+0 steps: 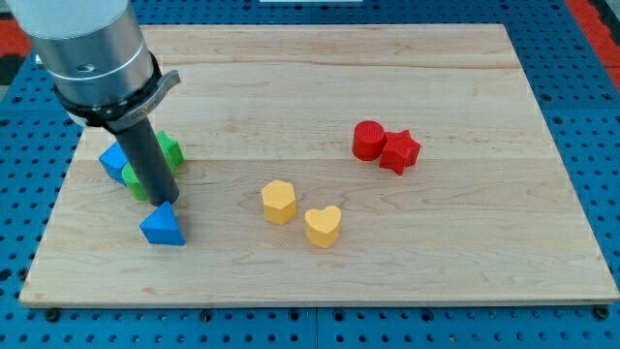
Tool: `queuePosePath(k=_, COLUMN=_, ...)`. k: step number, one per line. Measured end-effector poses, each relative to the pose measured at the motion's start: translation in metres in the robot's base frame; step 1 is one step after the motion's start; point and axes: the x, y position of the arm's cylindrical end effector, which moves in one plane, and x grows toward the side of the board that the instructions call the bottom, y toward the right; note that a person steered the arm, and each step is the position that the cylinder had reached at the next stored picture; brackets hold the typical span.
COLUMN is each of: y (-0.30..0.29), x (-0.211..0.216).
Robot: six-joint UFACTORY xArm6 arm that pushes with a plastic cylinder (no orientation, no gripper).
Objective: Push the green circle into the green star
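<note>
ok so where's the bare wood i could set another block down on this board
Most room: the wide strip along the view's top, above the red pair, and the bottom right corner past the yellow heart. Crowded: the view's left, where my tip sits among the green blocks, blue cube and blue triangle.

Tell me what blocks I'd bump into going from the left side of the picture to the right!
Blue block → blue triangle → yellow hexagon → yellow heart → red circle → red star. I left out the green blocks, which sit half hidden behind the rod, where my tip touches down just above the blue triangle.
</note>
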Motion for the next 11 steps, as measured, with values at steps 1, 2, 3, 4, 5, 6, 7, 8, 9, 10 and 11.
queuePosePath(k=1, y=-0.007, x=0.020)
queuePosePath(k=2, y=-0.013, x=0.000)
queuePosePath(k=3, y=-0.017, x=-0.003)
queuePosePath(k=4, y=-0.050, x=-0.001)
queuePosePath(k=5, y=-0.061, x=-0.005)
queuePosePath(k=6, y=-0.045, x=-0.019)
queuePosePath(k=7, y=-0.012, x=-0.024)
queuePosePath(k=8, y=-0.072, x=-0.015)
queuePosePath(k=9, y=-0.072, x=-0.017)
queuePosePath(k=10, y=-0.033, x=-0.024)
queuePosePath(k=11, y=-0.028, x=-0.047)
